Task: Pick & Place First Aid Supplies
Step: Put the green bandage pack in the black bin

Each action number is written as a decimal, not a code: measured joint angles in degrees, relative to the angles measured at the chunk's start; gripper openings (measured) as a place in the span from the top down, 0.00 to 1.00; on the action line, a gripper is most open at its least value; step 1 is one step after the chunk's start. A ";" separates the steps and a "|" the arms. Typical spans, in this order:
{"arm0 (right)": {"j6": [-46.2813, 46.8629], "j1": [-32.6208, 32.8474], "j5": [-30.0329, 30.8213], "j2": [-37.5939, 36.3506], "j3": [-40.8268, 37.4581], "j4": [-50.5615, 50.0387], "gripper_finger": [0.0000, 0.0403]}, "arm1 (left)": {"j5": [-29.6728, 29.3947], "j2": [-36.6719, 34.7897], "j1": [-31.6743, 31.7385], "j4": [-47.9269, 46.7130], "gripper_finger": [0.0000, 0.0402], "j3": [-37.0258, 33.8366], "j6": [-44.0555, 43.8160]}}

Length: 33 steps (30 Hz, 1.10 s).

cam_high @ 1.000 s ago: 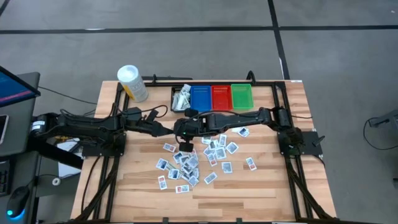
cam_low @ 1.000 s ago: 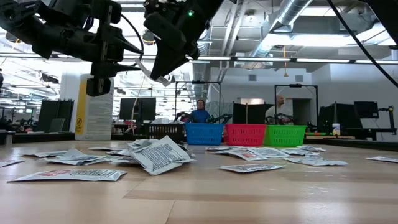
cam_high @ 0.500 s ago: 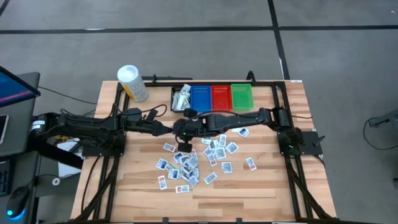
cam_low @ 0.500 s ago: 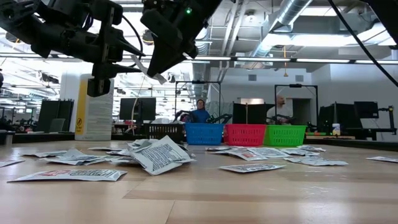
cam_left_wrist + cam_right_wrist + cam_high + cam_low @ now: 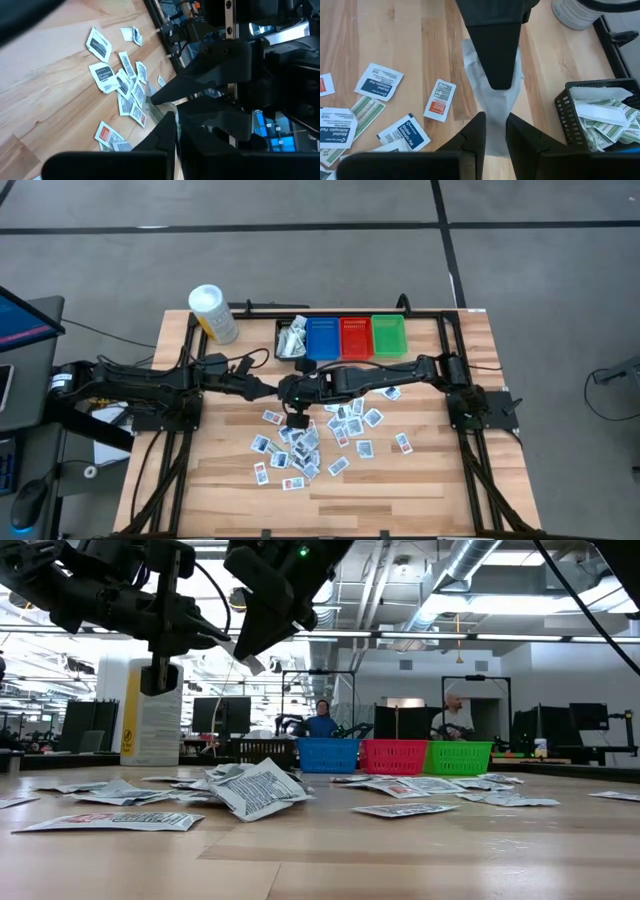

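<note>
Packets (image 5: 300,442) are lying scattered on the wooden table (image 5: 430,480), below and beside both pincers. One pale packet (image 5: 492,107) is being held in the air between the two: its one end is being gripped by the right pincer (image 5: 492,132), and its other end is now being pinched by the left pincer (image 5: 492,82), whose fingers are closed on it. A second ago the left pincer's fingers were standing spread around that end; they have since been closed. The right pincer's grip is unchanged. In the low view the packet (image 5: 250,660) is being carried well above the table, between the left pincer (image 5: 222,638) and the right pincer (image 5: 262,635). In the high view the left pincer (image 5: 277,392) and the right pincer (image 5: 297,390) are meeting over the middle of the table, just in front of the black bin (image 5: 291,338). Beside it the blue bin (image 5: 322,336), red bin (image 5: 356,336) and green bin (image 5: 388,335) are standing in a row. Loose packets on the table are lying as before.
</note>
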 joint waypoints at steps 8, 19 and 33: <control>0.49 -0.17 -0.02 0.00 0.00 -1.40 0.80 | 0.07 0.00 0.01 0.00 0.99 0.00 1.67; 1.94 -1.18 1.39 0.00 0.00 -4.68 0.45 | 1.08 0.00 0.02 0.03 0.98 0.00 2.19; 11.07 -3.83 1.22 0.00 0.00 -14.90 0.36 | 1.96 0.00 -0.66 0.05 0.98 0.00 6.31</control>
